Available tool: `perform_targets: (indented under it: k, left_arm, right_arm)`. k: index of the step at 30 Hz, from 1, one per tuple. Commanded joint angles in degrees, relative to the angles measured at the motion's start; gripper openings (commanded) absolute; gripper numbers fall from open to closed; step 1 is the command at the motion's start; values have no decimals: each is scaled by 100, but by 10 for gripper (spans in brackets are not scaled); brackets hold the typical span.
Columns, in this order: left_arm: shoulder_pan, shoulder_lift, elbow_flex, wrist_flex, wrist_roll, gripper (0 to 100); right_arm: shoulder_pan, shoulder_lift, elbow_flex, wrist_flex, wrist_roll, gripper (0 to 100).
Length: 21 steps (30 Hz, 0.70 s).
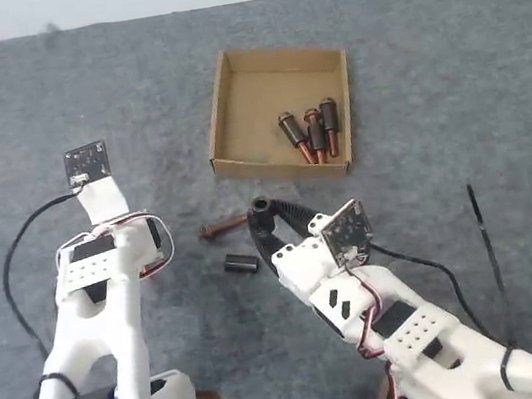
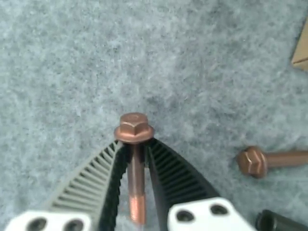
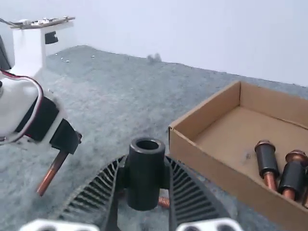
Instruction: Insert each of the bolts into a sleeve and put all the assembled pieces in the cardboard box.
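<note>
Your left gripper point(image 2: 134, 144) is clamped on a copper bolt point(image 2: 135, 168). It grips the shank, so the hex head sits just past the fingertips and the threaded end runs back between the jaws. In the high view this arm stands on the left side of the grey carpet point(image 1: 445, 50), and its gripper is tucked under the wrist, to the left of the loose parts.

Your right gripper point(image 3: 146, 168) is closed around a black sleeve point(image 3: 144, 180) and holds it roughly upright with the open bore facing up. From above, that sleeve sits just on the near side of the cardboard box point(image 1: 281, 168), close to its near wall and around the middle of the table.

Two parts lie loose on the carpet between the arms. A second bolt point(image 1: 225, 226) lies flat just left of the right gripper, with its head toward the left arm. A second sleeve point(image 1: 242, 262) lies on its side a little nearer than that bolt and does not touch it.

The box sits beyond the grippers. Three assembled pieces point(image 1: 314, 133) lie side by side in its right half, toward the near wall. Their heads are at the far end and their copper tips point near.
</note>
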Motion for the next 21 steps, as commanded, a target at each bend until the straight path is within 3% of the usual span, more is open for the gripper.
perform_targets:
  k: [1,10,21]
  left_arm:
    - [26,-273,-40,-123,-35,12]
    - [26,-273,-40,-123,-26,12]
    - [360,-325,-48,-563,-18,12]
  right_arm:
    - [-4,585,123,-558,185,6]
    - [57,2879,105,-3231,220,6]
    - [-119,4259,185,-4848,721,6]
